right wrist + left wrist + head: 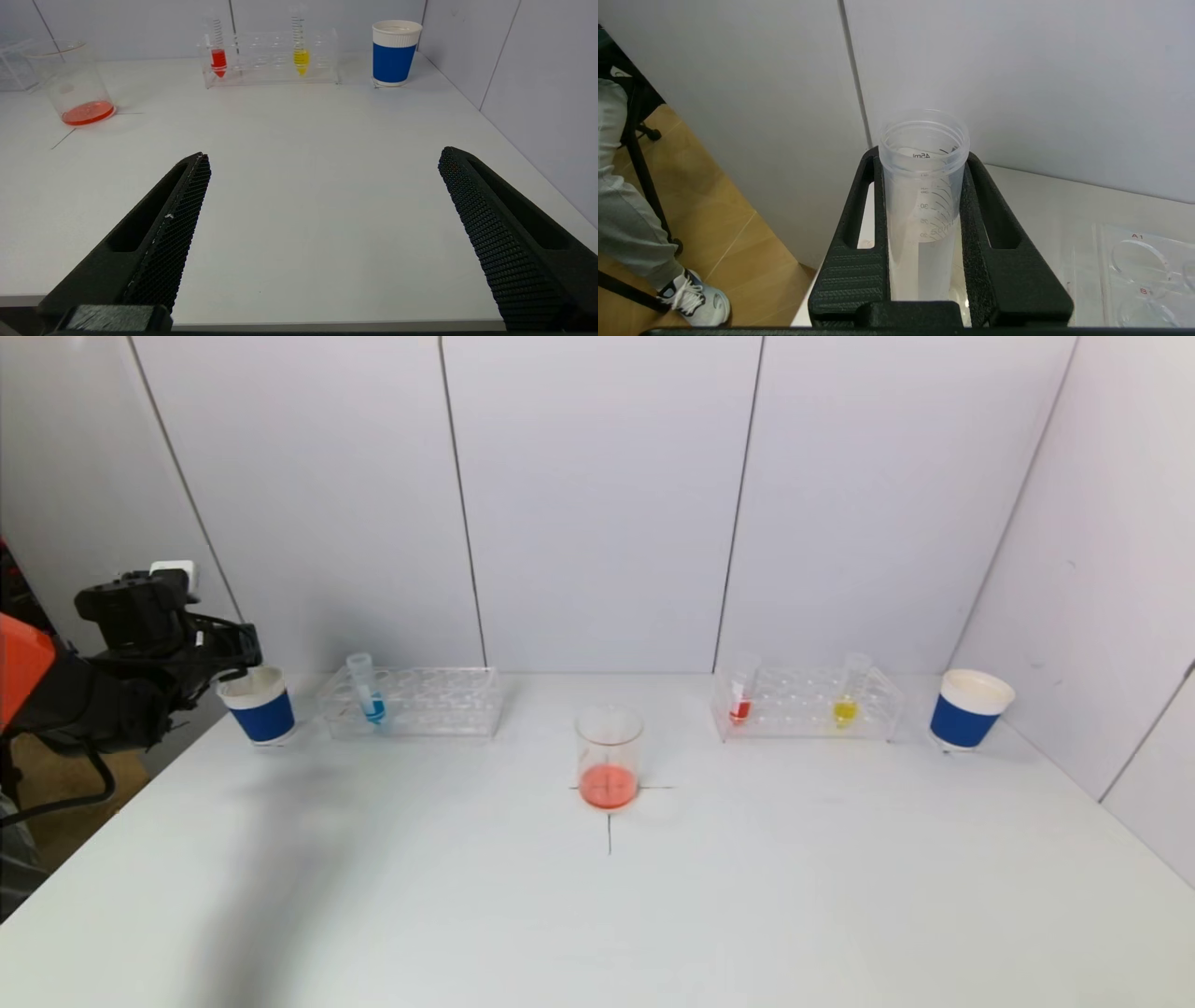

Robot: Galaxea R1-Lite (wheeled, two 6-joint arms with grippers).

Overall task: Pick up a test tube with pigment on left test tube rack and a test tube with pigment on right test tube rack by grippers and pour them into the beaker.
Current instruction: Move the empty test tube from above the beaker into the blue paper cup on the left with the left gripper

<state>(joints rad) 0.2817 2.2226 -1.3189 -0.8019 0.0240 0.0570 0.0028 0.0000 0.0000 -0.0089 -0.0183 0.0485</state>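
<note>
From the head view, the left gripper (pixel 233 663) hangs at the far-left table (pixel 597 915) edge over a blue cup (pixel 260 707); the beaker (pixel 609 758) stands centre. Left wrist view: it's clamped on an empty test tube (pixel 923 186), light, slick plastic, best held mid-barrel. Right wrist view: the right gripper (pixel 322 186) is spread wide near the front edge, with the red tube (pixel 218 59) and yellow tube (pixel 301 58) far off in their rack (pixel 273 58).

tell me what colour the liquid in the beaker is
Orange-red, pooled at the bottom of the beaker; clearest in the right wrist view.

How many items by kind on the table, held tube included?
Tubes: 4 — blue, red, yellow, empty one in left hand
Racks: 2
Cups: 2
Beaker: 1
Total: 9
</note>
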